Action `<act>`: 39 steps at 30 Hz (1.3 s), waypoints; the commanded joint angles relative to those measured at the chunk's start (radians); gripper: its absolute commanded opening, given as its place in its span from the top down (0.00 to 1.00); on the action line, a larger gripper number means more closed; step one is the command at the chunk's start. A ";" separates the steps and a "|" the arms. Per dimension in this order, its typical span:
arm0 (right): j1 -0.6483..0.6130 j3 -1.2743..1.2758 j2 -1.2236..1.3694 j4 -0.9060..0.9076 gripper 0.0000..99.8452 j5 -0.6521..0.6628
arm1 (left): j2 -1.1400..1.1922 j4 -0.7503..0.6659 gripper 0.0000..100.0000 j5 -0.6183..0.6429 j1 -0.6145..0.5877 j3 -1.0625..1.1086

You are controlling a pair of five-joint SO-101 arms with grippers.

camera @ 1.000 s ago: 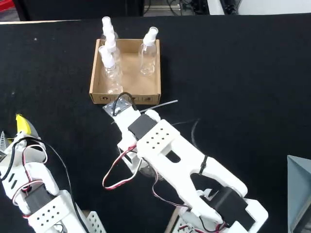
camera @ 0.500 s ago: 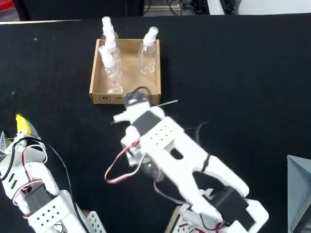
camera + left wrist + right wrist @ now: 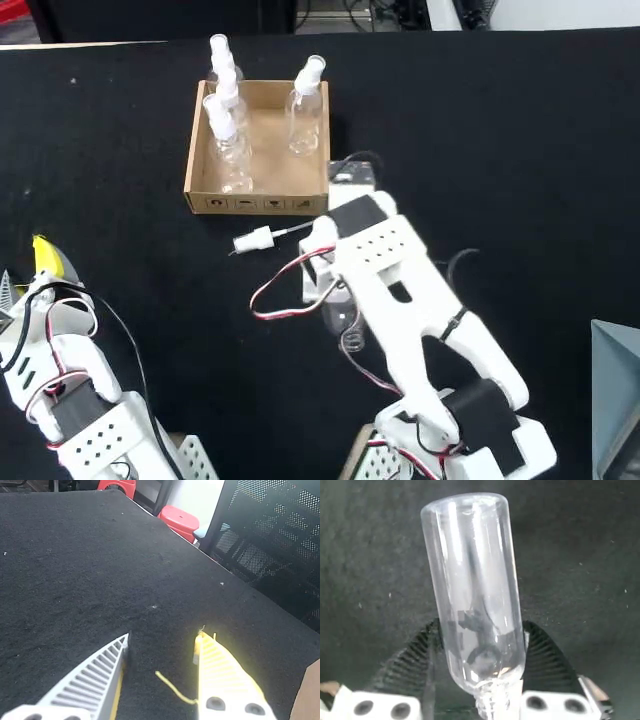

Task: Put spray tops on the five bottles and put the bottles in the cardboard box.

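My right gripper (image 3: 480, 632) is shut on a clear bottle (image 3: 475, 580) that has no spray top, its base pointing toward the wrist camera. In the high view this bottle (image 3: 342, 322) shows under the right arm near the table's middle. A loose white spray top (image 3: 256, 240) with a thin tube lies on the black table just in front of the cardboard box (image 3: 258, 203). Several capped bottles (image 3: 305, 115) stand upright in the box. My left gripper (image 3: 162, 640) is open over bare table, at the near left (image 3: 28, 272) in the high view.
A grey angular object (image 3: 615, 390) sits at the right edge of the table. The right arm's red and white cables (image 3: 275, 300) hang close to the table beside the loose spray top. Black tabletop stretches to the right of the box.
The right arm has swung to the right with the bottle, from in front of the box's front wall to its right corner. This uncovered the loose spray top. The left arm kept still.
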 commanded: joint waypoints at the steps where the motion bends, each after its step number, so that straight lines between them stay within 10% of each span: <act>1: 0.054 -0.068 -0.071 0.005 0.88 -0.103 | -0.014 0.006 0.80 -0.005 0.004 0.022; 39: 0.285 -0.067 -0.065 -0.089 0.88 -0.577 | -0.014 0.006 0.80 -0.005 0.004 0.022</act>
